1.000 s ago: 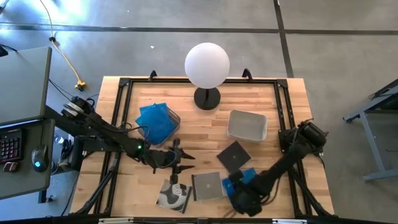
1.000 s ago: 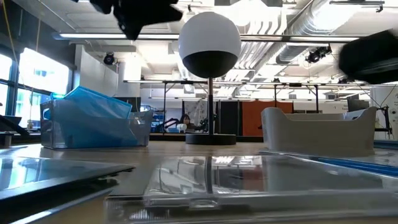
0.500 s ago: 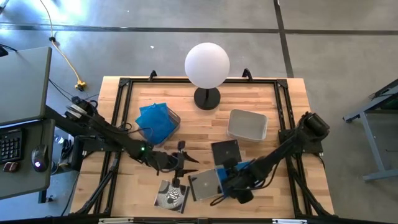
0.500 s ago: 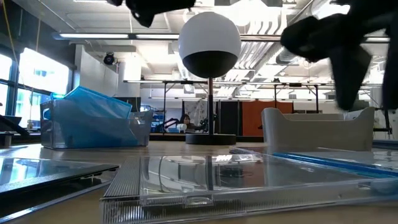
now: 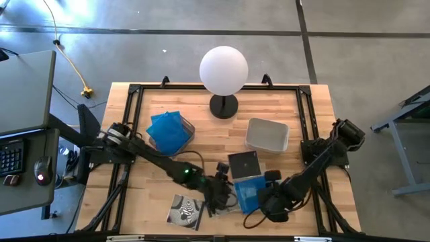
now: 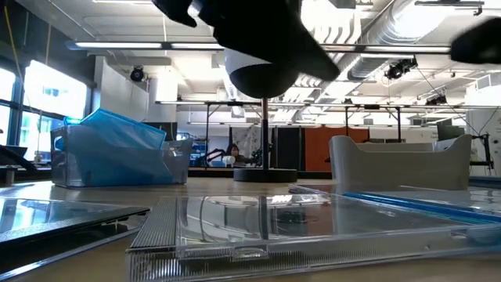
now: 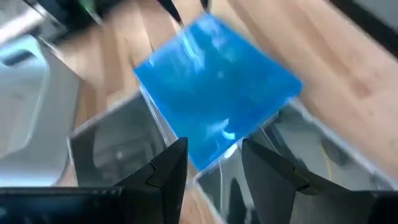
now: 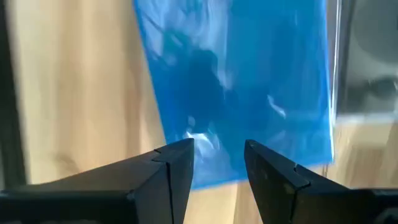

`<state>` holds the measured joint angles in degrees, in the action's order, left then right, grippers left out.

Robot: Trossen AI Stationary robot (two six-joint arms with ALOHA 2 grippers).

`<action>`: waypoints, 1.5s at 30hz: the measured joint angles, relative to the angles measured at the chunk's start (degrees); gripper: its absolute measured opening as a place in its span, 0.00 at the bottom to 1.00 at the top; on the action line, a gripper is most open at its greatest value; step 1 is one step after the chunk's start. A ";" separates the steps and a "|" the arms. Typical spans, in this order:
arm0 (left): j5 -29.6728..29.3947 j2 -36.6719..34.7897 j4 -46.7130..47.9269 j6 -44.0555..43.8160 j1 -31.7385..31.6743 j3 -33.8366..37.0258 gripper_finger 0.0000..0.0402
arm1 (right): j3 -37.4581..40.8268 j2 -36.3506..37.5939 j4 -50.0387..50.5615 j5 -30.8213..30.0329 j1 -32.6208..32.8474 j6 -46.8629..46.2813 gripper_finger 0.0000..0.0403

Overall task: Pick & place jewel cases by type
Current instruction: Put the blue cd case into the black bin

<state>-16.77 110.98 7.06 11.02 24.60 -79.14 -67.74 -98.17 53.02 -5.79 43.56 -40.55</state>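
A bright blue jewel case (image 5: 247,190) lies flat near the table's front, partly over a clear grey case (image 5: 227,199). A dark case (image 5: 243,163) lies just behind them, and a swirl-printed case (image 5: 185,210) lies to their left. More blue cases stand in the left tub (image 5: 169,131). My left gripper (image 5: 218,193) is open at the blue case's left side. In its wrist view the fingers (image 7: 214,168) stand either side of a corner of the blue case (image 7: 217,93). My right gripper (image 5: 261,200) is open at the case's right side, with the blue case (image 8: 242,93) ahead of its fingers (image 8: 217,168).
A lamp with a white globe (image 5: 224,70) stands at the far middle of the table. An open grey tub (image 5: 267,134) sits to the right of the middle. A black frame (image 5: 127,107) runs round the table top. Bare wood shows between the two tubs.
My left gripper has swung right and toward the near edge, over the clear case to the blue case. My right gripper first pushed left, sliding the blue case and the dark case leftward, then drew back to the right. The clear case also shifted a little.
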 joint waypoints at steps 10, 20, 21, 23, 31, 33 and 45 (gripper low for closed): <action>6.31 9.83 9.47 5.69 -1.99 -14.16 0.37 | 12.45 0.92 -3.24 5.21 5.77 -7.63 0.34; 8.39 12.31 11.74 1.92 -3.96 -15.03 0.37 | 12.20 4.45 -1.43 -1.40 6.98 -4.90 0.34; 8.48 12.42 11.87 1.73 -4.17 -15.01 0.37 | 11.85 5.01 -2.52 -4.30 6.98 -3.44 0.34; 8.30 12.59 12.08 1.61 -4.13 -14.93 0.37 | 11.63 6.07 -6.10 -9.30 6.84 -0.03 0.34; 8.30 12.55 10.44 2.48 -3.98 -14.94 0.37 | 17.66 6.46 -22.43 -6.45 2.72 6.86 0.34; 8.27 12.55 10.53 3.66 -4.00 -14.94 0.37 | 19.70 6.36 -22.19 -4.64 1.89 5.07 0.34; 7.25 14.16 2.71 11.37 -5.26 -14.85 0.45 | 21.37 6.97 -18.48 -3.13 1.19 4.05 0.34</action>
<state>-9.52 125.14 9.76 22.39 19.34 -93.99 -46.37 -91.20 34.54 -8.92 44.75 -36.50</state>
